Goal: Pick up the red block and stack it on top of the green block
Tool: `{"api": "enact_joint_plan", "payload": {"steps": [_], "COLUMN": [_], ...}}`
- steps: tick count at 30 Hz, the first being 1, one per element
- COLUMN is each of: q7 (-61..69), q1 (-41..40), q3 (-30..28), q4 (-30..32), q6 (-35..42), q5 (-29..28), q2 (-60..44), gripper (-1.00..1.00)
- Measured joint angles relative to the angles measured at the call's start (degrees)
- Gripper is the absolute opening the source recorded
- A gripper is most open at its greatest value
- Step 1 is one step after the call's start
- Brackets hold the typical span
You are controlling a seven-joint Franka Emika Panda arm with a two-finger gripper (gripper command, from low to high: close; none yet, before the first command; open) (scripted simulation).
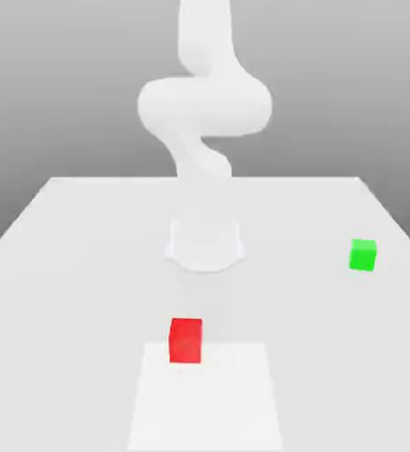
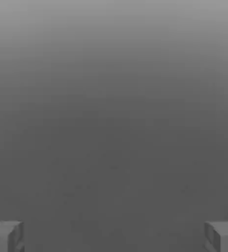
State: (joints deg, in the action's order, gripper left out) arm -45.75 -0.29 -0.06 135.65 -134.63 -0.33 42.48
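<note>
You are looking at the red block (image 1: 186, 341) sitting near the tabletop's (image 1: 76, 265) front edge, just at the back edge of a paler square patch (image 1: 208, 397), its faces squared to the edges. The green block (image 1: 363, 254) is resting farther back by the exterior view's right edge, well apart from it. The gripper (image 2: 114, 236) is hanging wide open, its fingers (image 2: 5, 235) holding nothing. Behind, the white arm (image 1: 204, 115) is rising from its base (image 1: 205, 243).

Two gray fingertips (image 2: 8, 236) sit far apart at the picture's corners. Nothing is between them. Behind them is a plain gray floor (image 2: 114, 123).
</note>
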Motion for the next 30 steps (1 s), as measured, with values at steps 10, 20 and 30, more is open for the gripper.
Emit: {"api": "enact_joint_plan", "payload": {"steps": [10,20,30], "q7": [0.71,3.35,4.12], "q1": [-1.43,-2.58,-4.2], "q3": [-1.12,-2.28,-0.43], "q4": [18.53,32.52,31.54], "q6": [-13.53,-34.68,-42.57], "q5": [-1.16,0.5,1.53], "q2": [-16.33,-43.19,-52.48], "gripper": [0.0,0.0,-1.0]}}
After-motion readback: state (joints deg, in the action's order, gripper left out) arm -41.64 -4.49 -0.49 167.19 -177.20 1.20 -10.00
